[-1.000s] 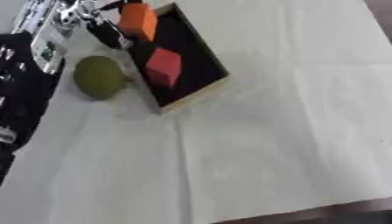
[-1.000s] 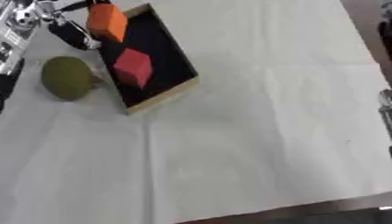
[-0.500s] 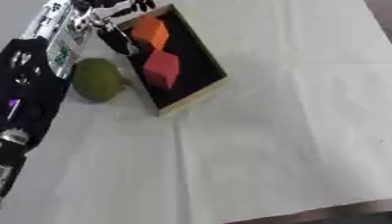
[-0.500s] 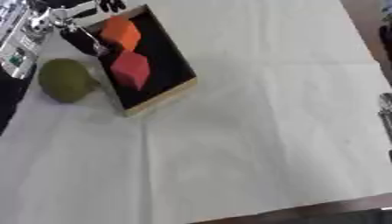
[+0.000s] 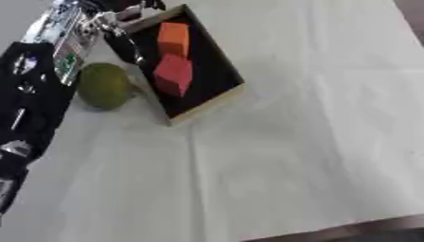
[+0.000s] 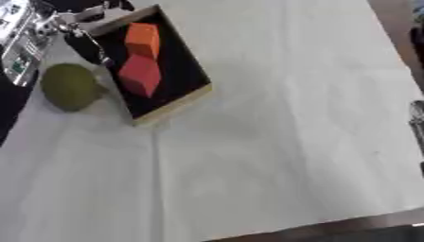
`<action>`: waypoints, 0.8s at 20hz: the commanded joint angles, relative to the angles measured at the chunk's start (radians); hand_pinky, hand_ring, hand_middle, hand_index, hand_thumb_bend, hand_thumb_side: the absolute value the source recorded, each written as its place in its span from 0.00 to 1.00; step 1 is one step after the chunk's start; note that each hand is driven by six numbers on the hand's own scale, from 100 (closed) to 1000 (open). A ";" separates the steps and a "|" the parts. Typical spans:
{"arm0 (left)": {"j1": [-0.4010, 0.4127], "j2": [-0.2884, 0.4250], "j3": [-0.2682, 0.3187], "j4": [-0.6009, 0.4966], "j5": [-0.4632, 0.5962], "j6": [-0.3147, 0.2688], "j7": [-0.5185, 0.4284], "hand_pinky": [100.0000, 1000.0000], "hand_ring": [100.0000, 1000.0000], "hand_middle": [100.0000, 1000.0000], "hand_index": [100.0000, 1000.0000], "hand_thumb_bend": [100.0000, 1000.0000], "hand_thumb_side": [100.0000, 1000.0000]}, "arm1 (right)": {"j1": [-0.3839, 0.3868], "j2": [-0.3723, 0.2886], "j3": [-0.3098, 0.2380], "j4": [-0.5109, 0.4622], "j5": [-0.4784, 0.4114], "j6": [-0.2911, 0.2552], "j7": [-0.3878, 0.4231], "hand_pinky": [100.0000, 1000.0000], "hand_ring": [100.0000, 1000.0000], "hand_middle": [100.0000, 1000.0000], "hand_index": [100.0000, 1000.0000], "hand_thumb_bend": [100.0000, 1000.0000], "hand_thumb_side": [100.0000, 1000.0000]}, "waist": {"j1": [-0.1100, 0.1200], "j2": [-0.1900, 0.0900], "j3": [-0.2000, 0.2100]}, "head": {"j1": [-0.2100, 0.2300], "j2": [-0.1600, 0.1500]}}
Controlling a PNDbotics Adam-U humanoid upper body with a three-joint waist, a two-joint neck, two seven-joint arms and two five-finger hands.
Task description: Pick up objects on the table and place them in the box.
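Note:
A black-lined box with a pale wooden rim (image 5: pixel 207 105) lies askew at the upper left. Inside it an orange block (image 5: pixel 174 38) rests toward the far end, and a red block (image 5: pixel 174 74) sits just below it. A green rounded fruit (image 5: pixel 103 85) lies on the white cloth, touching or nearly touching the box's left wall. My left hand (image 5: pixel 122 28) hovers at the box's far left corner, open, with dark fingers (image 5: pixel 126 47) hanging beside the rim, apart from the orange block. A silver sliver of my right arm (image 6: pixel 418 118) shows at the right edge.
My black left forearm (image 5: pixel 33 94) with silver parts runs down the left side beside the fruit. White creased cloth (image 5: pixel 290 156) covers the table to the right and front of the box. The table's front edge (image 5: pixel 364 229) runs along the bottom right.
The orange block has left my left hand and now lies in the box above the red block. The hand is still at the box's left corner. The view has shifted slightly.

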 commanded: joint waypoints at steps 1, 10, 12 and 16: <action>-0.034 0.011 0.014 -0.036 0.009 -0.021 0.017 0.93 0.90 0.82 0.92 0.58 0.09 | -0.006 -0.014 -0.005 -0.015 -0.007 -0.001 0.003 0.84 0.76 0.75 0.88 0.00 0.63 | -0.006 -0.029 0.005 | -0.004 -0.002; 0.008 0.160 -0.010 -0.251 0.141 -0.061 0.006 0.88 0.85 0.78 0.90 0.48 0.13 | 0.018 -0.034 -0.015 -0.015 -0.001 0.004 -0.009 0.84 0.76 0.74 0.87 0.00 0.62 | -0.001 -0.051 0.056 | -0.044 0.045; 0.019 0.180 -0.008 -0.298 0.170 -0.047 -0.005 0.88 0.84 0.77 0.89 0.47 0.12 | 0.018 -0.034 -0.015 -0.015 -0.002 0.005 -0.010 0.84 0.76 0.74 0.87 0.00 0.62 | -0.003 -0.056 0.064 | -0.052 0.052; 0.053 0.219 -0.013 -0.388 0.226 -0.008 -0.038 0.87 0.83 0.76 0.89 0.45 0.12 | 0.020 -0.035 -0.013 -0.015 -0.003 0.004 -0.009 0.84 0.76 0.74 0.87 0.00 0.62 | -0.009 -0.062 0.071 | -0.060 0.058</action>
